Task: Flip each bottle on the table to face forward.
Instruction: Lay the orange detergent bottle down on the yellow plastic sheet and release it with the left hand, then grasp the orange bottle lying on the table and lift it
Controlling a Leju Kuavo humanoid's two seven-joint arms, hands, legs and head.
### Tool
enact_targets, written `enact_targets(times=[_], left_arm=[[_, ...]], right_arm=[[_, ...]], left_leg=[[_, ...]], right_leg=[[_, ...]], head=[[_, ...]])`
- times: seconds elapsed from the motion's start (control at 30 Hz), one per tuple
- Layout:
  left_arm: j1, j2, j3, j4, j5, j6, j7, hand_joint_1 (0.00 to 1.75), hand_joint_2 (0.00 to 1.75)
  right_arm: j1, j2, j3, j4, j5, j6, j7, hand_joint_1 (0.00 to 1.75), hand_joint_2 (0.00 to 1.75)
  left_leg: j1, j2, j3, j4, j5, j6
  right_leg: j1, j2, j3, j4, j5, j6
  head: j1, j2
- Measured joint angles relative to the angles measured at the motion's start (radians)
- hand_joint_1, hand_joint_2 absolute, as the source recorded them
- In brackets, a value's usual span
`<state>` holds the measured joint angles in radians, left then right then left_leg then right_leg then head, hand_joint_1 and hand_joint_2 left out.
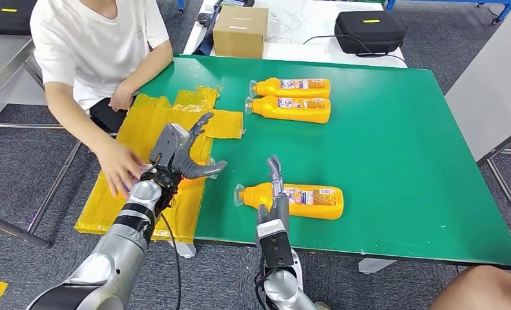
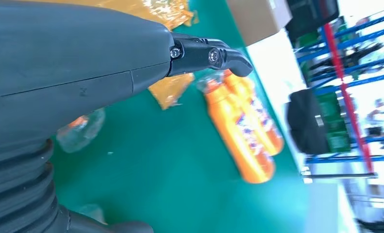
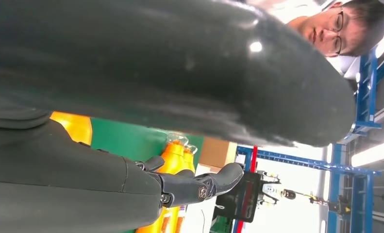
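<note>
On the green counter [image 1: 395, 161] lie four orange plastic bottles, all on their sides, three with clear caps pointing toward the counter's left edge and printed labels facing up. Two of them rest side by side and touching near the far edge: the far orange bottle [image 1: 291, 87] and the second orange bottle [image 1: 289, 109] just in front of it. The third, the near orange bottle [image 1: 291, 200], lies close to the near edge. The right robot hand [image 1: 275, 194] hovers high over its neck end, fingers pointing away across the bottle; they do not grip it. The left robot hand [image 1: 185, 155] hovers with fingers spread apart and empty above crinkled yellow plastic sheets [image 1: 152, 129] covering the counter's left near corner. A person in a white shirt [image 1: 91, 39] sits at the left edge, one hand [image 1: 120, 169] at the fourth bottle, which lies on the sheets. Beyond the far edge stand a brown cardboard box [image 1: 240, 31] and a black zip case [image 1: 369, 31]; grey carpet covers the floor.
</note>
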<state>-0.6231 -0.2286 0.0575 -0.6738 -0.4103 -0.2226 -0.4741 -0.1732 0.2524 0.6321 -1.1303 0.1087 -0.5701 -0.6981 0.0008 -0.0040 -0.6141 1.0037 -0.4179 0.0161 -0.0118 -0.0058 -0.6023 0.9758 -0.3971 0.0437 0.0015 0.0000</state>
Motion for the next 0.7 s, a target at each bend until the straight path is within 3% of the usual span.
enact_targets(times=[0.03,0.17,0.3,0.43,0.7], left_arm=[[0.006,-0.002,-0.001,-0.017,0.018,-0.004,0.002,0.0,1.75],[0.048,-0.004,-0.028,-0.114,0.125,0.007,0.013,0.0,1.75],[0.12,0.0,-0.061,-0.262,0.326,0.042,0.033,0.0,1.75],[0.191,0.019,-0.068,-0.403,0.509,0.072,0.066,0.0,1.75],[0.335,0.061,-0.068,-0.594,0.575,0.063,0.063,0.0,1.75]], right_arm=[[0.0,-0.001,0.0,0.0,0.001,-0.003,0.0,0.0,0.0],[-0.001,-0.009,0.001,0.006,0.045,-0.034,0.0,0.0,1.75],[-0.005,-0.042,-0.001,0.032,0.23,-0.079,0.0,0.0,1.75],[0.027,-0.094,-0.059,0.014,0.392,-0.054,0.01,0.0,1.75],[0.062,-0.195,-0.231,0.021,0.644,-0.085,0.121,0.0,1.75]], left_leg=[[0.0,0.0,0.0,0.0,0.0,0.0],[0.0,0.0,-0.001,0.0,0.0,0.0],[0.0,0.0,-0.001,0.0,0.0,0.0],[0.0,-0.001,-0.002,0.0,0.0,0.0],[-0.001,-0.001,-0.003,0.0,-0.001,0.0]], right_leg=[[0.0,0.0,0.0,0.0,0.0,0.0],[0.0,0.0,0.0,0.0,0.0,0.0],[0.0,0.0,-0.001,0.0,0.0,0.0],[0.0,0.0,-0.001,-0.001,0.0,0.0],[-0.001,0.0,-0.002,-0.001,0.0,0.0]], head=[[0.0,0.0],[0.0,0.0],[0.0,0.0],[0.0,0.0],[0.0,0.0]])
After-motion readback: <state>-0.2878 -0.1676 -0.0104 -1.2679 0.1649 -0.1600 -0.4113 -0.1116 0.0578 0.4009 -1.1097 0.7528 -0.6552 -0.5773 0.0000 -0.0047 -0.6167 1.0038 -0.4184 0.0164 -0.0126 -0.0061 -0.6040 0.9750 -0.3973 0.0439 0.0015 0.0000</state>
